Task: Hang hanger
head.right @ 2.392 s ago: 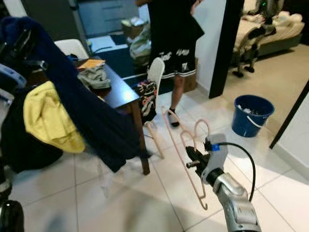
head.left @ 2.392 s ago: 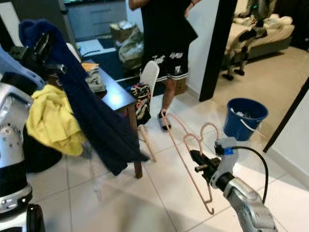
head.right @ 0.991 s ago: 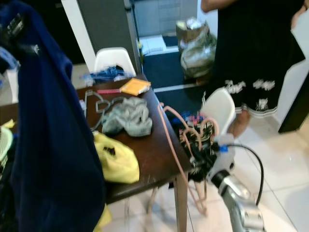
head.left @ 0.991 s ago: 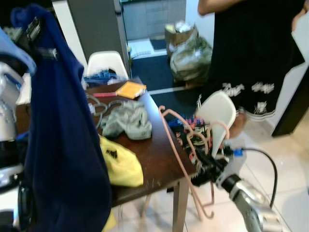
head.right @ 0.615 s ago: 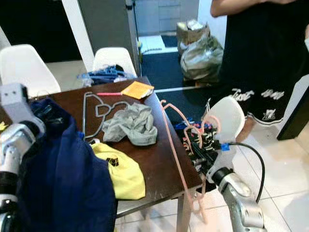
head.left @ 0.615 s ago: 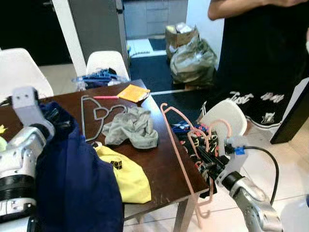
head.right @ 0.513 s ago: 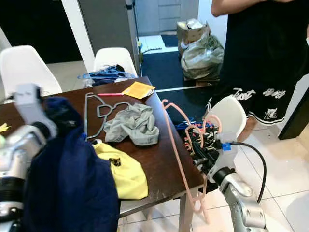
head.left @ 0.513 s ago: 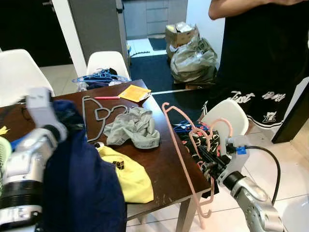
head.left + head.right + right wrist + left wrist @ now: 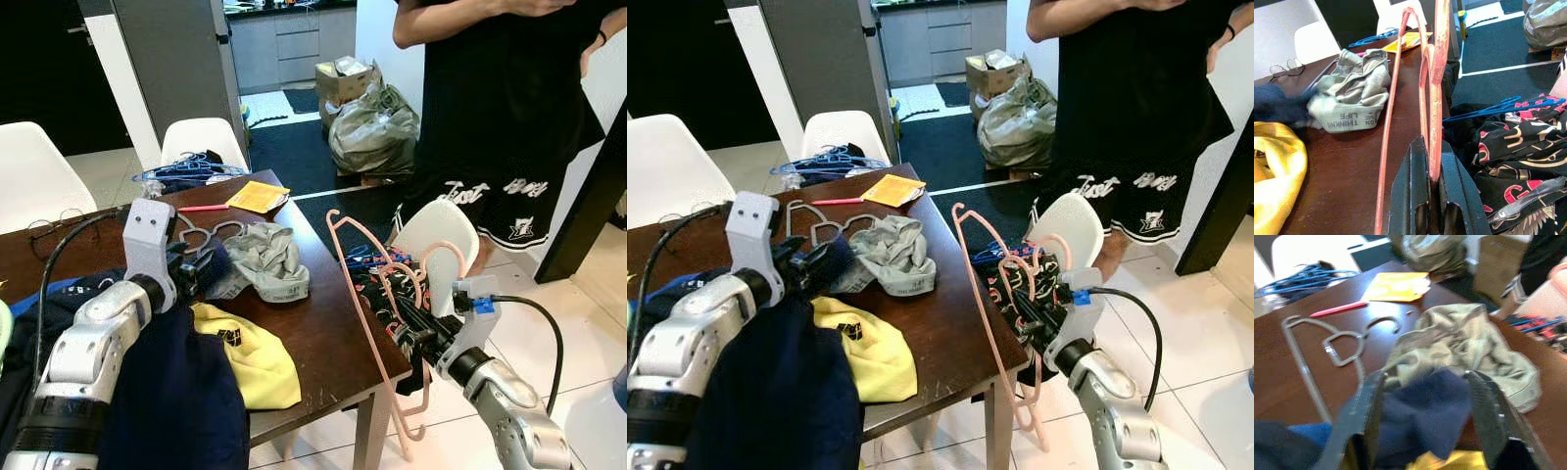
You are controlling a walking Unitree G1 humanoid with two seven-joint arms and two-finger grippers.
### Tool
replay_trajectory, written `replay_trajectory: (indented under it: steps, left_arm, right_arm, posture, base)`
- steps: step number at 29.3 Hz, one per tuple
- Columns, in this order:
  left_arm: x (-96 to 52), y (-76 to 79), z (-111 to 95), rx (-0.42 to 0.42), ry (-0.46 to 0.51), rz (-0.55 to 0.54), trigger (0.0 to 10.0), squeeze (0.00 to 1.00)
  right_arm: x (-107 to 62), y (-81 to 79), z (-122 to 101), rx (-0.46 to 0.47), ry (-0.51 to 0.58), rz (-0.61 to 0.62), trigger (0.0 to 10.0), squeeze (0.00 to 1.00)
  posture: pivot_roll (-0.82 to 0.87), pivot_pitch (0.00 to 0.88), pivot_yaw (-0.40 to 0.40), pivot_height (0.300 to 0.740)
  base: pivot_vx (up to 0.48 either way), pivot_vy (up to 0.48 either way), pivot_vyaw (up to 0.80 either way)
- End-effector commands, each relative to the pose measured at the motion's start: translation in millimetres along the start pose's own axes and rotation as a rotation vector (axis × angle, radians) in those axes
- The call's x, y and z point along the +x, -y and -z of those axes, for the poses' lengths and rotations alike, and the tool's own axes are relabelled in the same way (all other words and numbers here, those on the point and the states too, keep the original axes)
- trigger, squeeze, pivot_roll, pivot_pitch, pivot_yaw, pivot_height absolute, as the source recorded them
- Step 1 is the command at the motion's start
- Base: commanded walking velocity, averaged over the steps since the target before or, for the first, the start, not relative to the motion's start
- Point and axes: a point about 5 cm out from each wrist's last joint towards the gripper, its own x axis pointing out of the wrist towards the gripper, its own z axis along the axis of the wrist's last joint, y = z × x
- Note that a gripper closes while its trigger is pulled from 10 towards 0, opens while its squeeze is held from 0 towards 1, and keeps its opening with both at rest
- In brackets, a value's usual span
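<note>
Hanger (image 9: 377,328), pink, is clamped between the right gripper's (image 9: 1432,169) closed fingers beside the table (image 9: 328,338) edge. Left gripper (image 9: 1422,404) is open around navy cloth (image 9: 1420,418); grey garment (image 9: 265,259) lies just beyond.

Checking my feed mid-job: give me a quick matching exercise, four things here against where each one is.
1 pink hanger
2 navy garment
3 grey hanger
4 blue hangers

A on the white chair seat
B at the open left gripper
C flat on the brown table
D in the right gripper

Pairs: 1-D, 2-B, 3-C, 4-A
</note>
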Motion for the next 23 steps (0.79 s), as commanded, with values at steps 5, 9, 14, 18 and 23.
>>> replay_trajectory:
  steps: [5, 9, 14, 18, 23]
  left_arm:
    - [-13.9, -19.0, -9, 0.195, -0.058, -0.194, 10.0, 1.0]
    - [-27.9, -19.0, -22, 0.342, -0.055, -0.332, 10.0, 1.0]
    - [-46.4, -7.3, -24, 0.352, -0.046, -0.441, 10.0, 1.0]
    - [-66.9, -2.8, -12, 0.312, -0.091, -0.546, 10.0, 1.0]
    - [-96.5, -10.9, 16, 0.244, -0.211, -0.691, 10.0, 1.0]
  right_arm:
    - [1.2, -0.9, 9, 0.023, -0.04, 0.007, 10.0, 0.0]
    - [1.7, -0.6, 9, 0.028, -0.042, 0.005, 10.0, 0.0]
    - [1.8, 0.0, 9, 0.033, -0.044, 0.003, 10.0, 0.0]
    - [1.8, 0.8, 9, 0.038, -0.047, -0.002, 10.0, 0.0]
    - [2.4, 1.9, 9, 0.044, -0.053, -0.01, 10.0, 0.0]
  posture:
    - [-0.04, 0.0, 0.083, 0.731]
    - [-0.04, 0.0, 0.083, 0.731]
    - [-0.03, 0.0, 0.081, 0.731]
    - [-0.01, 0.0, 0.072, 0.731]
    - [0.02, 0.0, 0.059, 0.731]
  base:
    - [0.0, 0.0, 0.0]
    - [0.0, 0.0, 0.0]
    - [0.0, 0.0, 0.0]
    - [0.0, 0.0, 0.0]
    - [0.0, 0.0, 0.0]
